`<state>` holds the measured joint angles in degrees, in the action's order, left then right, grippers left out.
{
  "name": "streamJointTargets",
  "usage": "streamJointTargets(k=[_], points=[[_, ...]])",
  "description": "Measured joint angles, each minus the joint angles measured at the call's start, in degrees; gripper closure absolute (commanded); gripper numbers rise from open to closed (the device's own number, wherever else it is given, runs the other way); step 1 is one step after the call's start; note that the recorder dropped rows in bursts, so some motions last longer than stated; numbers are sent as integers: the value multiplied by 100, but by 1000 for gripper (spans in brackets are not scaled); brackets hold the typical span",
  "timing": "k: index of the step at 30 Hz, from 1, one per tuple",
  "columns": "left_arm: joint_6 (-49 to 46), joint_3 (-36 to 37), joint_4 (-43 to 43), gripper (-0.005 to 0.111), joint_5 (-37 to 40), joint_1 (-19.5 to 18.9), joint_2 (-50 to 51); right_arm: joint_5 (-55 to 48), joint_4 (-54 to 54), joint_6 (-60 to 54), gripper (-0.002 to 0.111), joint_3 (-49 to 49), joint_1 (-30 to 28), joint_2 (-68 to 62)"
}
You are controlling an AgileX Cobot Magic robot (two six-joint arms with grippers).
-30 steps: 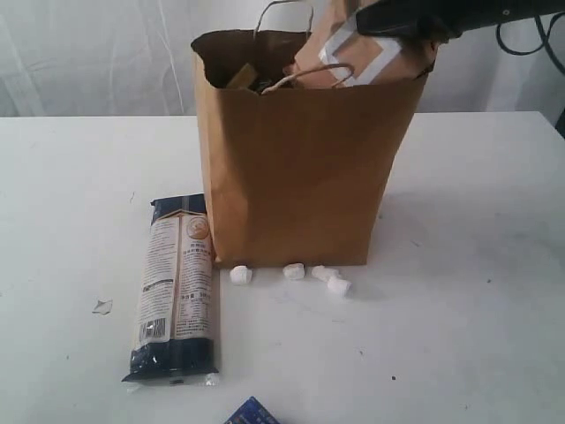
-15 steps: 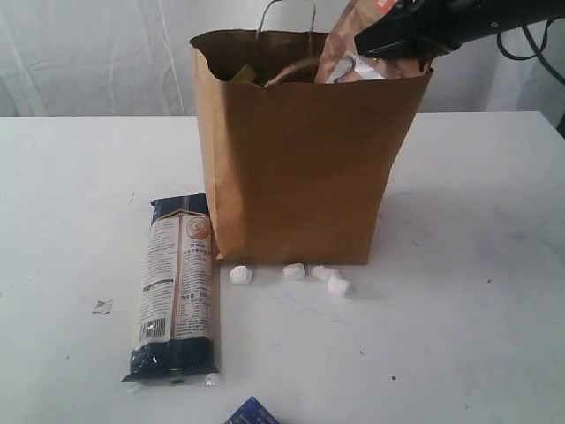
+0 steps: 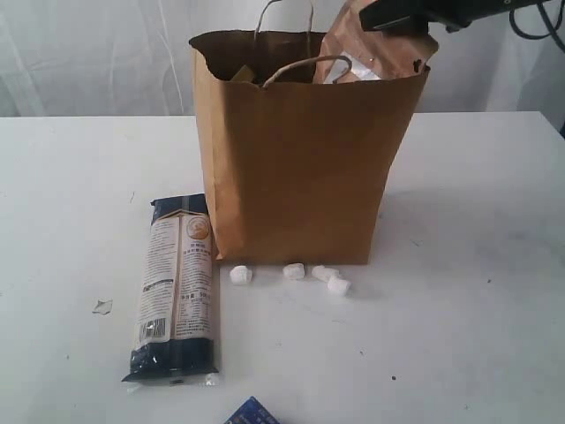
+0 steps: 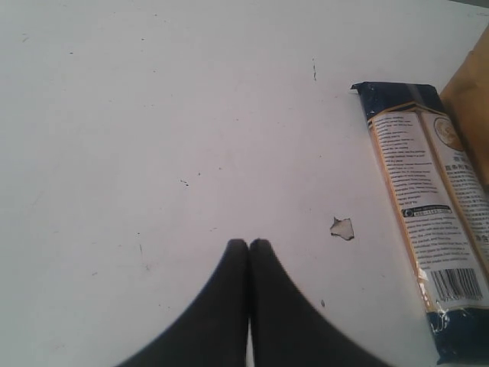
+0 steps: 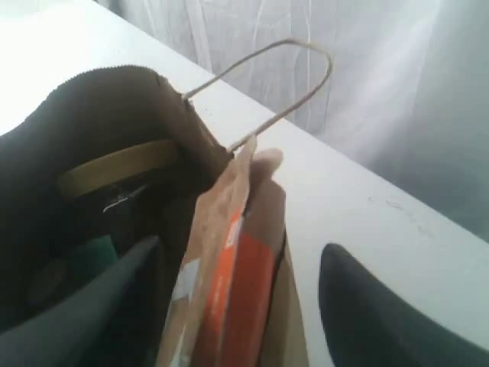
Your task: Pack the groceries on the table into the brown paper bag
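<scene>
**A:** What lies furthest left on the table (image 3: 477,265)?

**B:** A small torn, pale scrap (image 3: 102,306) on the plain white, lightly specked top. The left fingers (image 4: 225,306), dark and tapered, are pressed together with nothing between them, above bare table near that scrap.

**A:** And the pasta packet (image 3: 175,287)?

**B:** It lies flat, long and narrow, in glossy film with dark-blue ends and a white printed panel. In the exterior view its long axis runs from the near edge away toward the back. Its far end is just beside the lower left corner of the brown paper bag (image 3: 300,168).

**A:** The bag itself?

**B:** It is matte kraft paper, upright and boxy, with a saw-toothed rim and twisted loop handles (image 3: 305,66). A few small white lumps (image 3: 294,271) sit on the table along its front base.

**A:** Further right?

**B:** The kraft pouch (image 3: 371,57), flat with an orange label, stands in the right side of the bag's mouth. Its top pokes above the rim and leans. The right fingers (image 5: 367,306) are spread apart over it, and the one that shows plainly is clear of the pouch.
</scene>
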<state>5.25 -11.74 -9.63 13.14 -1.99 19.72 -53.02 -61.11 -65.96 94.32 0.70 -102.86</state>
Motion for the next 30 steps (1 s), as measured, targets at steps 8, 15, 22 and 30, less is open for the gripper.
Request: streamJointTargets(k=[8,15,22,30], points=[[0,0,0,107,0,0,0,664,0,53,53,25,0,252],[0,0,0,107,0,0,0,983,246,158,54,25,0,585],[0,0,0,107,0,0,0,1431,3186,2239,96,25,-77,1237],[0,0,0,107,0,0,0,-120,6275,5158,108,13,-225,1393]])
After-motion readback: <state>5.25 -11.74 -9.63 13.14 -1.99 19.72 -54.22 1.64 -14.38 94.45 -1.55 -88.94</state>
